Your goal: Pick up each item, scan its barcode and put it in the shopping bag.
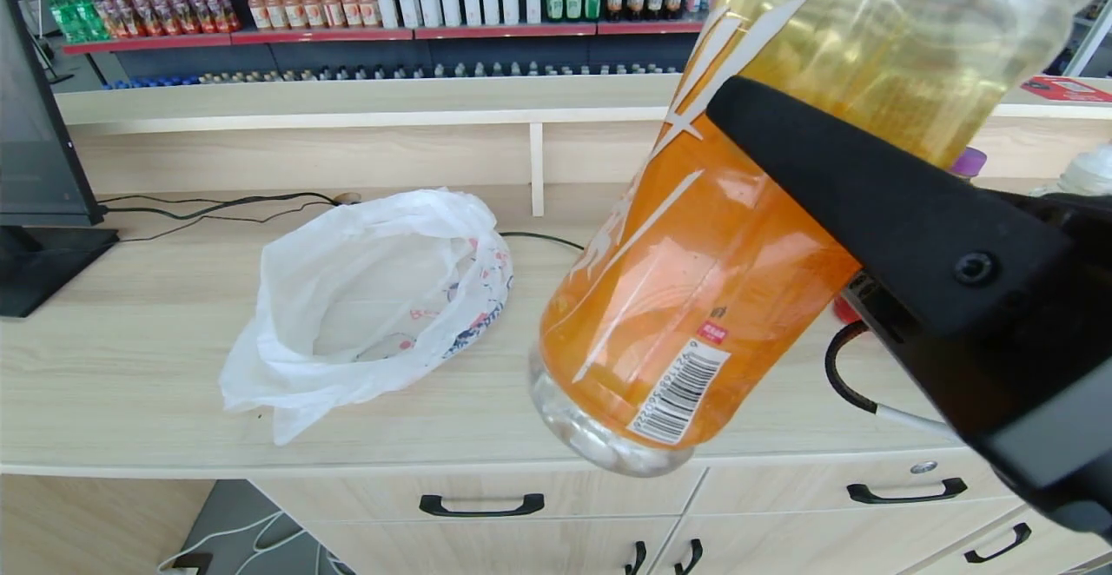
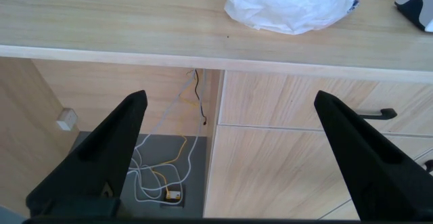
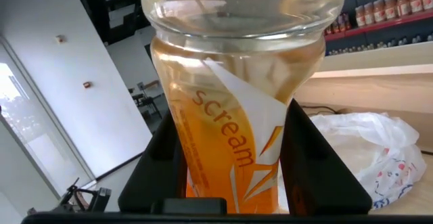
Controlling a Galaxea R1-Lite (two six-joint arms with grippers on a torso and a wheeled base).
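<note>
Bottle [image 1: 695,297]: clear, amber drink, orange label with white streaks, barcode by its base; it was tilted.
Right gripper [image 3: 233,166]: clamped the bottle.
Left gripper [image 2: 226,112]: stood spread.

Barcode label [image 1: 680,393], white lettering [image 3: 226,126] on orange bottle [image 1: 686,288]

You have one orange drink bottle [image 1: 695,297], with one shopping bag [image 1: 373,297] on the table [image 1: 130,358] at its 9 o'clock. One monitor [image 1: 35,123] stands at the bag's 10 o'clock. Count five drawer handles [image 1: 480,505] at 6 o'clock under the table, and two tools: the left tool [image 2: 230,102] and the right tool [image 3: 233,156].
</note>
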